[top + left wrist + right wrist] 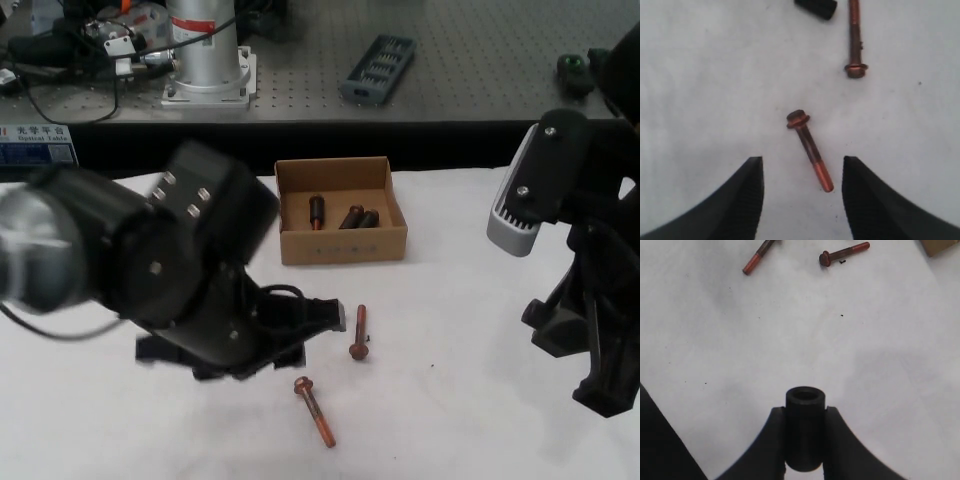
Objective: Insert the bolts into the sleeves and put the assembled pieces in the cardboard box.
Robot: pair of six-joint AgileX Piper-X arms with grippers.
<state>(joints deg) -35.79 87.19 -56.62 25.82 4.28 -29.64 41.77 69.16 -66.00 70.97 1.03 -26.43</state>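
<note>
Left wrist view: we are holding the left gripper (pixel 801 172) wide open and empty over a copper-coloured flanged bolt (pixel 810 150) lying on the white desk (pixel 460 400), likely lining up a pick. We are keeping a black cylindrical sleeve (pixel 805 435) clamped in the right gripper (pixel 805 415), bore end exposed, presumably to receive that bolt. The brown cardboard box (pixel 340 245) is sitting at twelve o'clock from it, holding dark assembled pieces (pixel 355 217).
</note>
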